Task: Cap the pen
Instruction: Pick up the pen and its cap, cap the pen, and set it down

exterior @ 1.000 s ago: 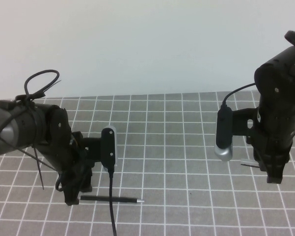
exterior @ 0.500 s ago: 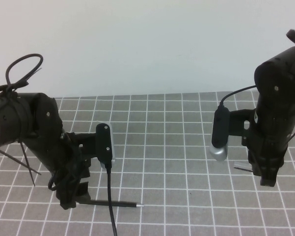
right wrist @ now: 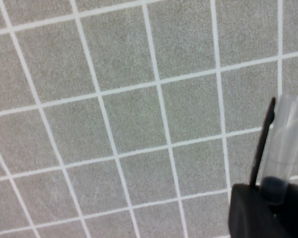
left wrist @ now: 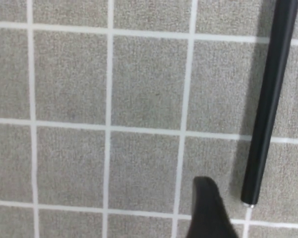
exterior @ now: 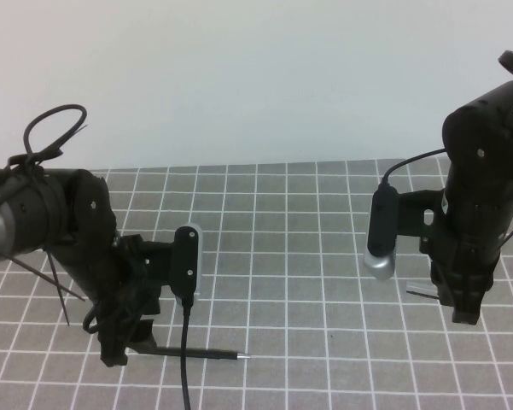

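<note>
Two grippers over gridded worktop (exterior: 307, 222). At near left, left gripper (exterior: 119, 348) low and released, visible finger (left wrist: 207, 210) just beside blunt end of black pen (left wrist: 270, 99), not touching. Pen (exterior: 209, 353) flat on worktop, uncapped, silver tip pointing right. At far right, right gripper (exterior: 463, 312) raised, clenched on clear cap (right wrist: 282, 139) with dark clip, well apart from pen.

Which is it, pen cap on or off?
Off. The pen lies bare-tipped on the mat at the left gripper; the right gripper, across the mat, holds the clear cap.
</note>
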You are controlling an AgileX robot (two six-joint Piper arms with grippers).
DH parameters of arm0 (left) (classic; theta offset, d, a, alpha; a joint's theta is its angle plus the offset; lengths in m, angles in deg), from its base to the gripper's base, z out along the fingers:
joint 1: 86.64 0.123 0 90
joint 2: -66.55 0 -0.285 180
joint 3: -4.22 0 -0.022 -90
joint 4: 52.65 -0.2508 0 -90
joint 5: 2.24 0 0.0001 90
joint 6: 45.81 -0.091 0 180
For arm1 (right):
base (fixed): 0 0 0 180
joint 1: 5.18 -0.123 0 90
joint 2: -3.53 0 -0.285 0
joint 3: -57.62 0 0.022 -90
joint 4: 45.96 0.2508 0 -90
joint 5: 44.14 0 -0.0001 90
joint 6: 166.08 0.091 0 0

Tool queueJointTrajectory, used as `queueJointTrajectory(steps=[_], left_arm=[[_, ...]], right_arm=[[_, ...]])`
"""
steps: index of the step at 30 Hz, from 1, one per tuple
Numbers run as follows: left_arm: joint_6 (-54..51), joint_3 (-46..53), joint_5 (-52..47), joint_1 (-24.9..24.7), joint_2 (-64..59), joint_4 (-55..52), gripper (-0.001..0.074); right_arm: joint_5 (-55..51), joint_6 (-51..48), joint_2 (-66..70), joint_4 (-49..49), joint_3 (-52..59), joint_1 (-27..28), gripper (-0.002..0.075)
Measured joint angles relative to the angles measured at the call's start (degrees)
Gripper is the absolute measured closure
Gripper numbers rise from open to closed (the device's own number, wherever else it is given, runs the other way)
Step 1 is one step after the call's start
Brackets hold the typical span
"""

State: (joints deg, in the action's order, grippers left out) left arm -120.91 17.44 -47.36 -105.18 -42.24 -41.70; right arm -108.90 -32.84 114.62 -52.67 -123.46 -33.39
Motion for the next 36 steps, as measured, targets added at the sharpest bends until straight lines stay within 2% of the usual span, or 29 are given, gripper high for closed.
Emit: queueJointTrajectory(steps=[21,30,36], left_arm=[[-0.37,0.00,0.05,0.00,-3.06,-2.27,0.0360],[-0.47,0.00,-0.68,0.00,-5.02,-1.96,0.0431],[-3.59,0.00,-0.58,-0.10,-5.02,-1.96,0.0511]], right_arm=[[0.21,0.35,0.00,0.50,0.00,0.00,0.0729],[1.12,0.04,0.00,-0.36,0.00,0.00,0.0729],[3.02,0.04,0.00,-0.02,0.00,0.00,0.0729]])
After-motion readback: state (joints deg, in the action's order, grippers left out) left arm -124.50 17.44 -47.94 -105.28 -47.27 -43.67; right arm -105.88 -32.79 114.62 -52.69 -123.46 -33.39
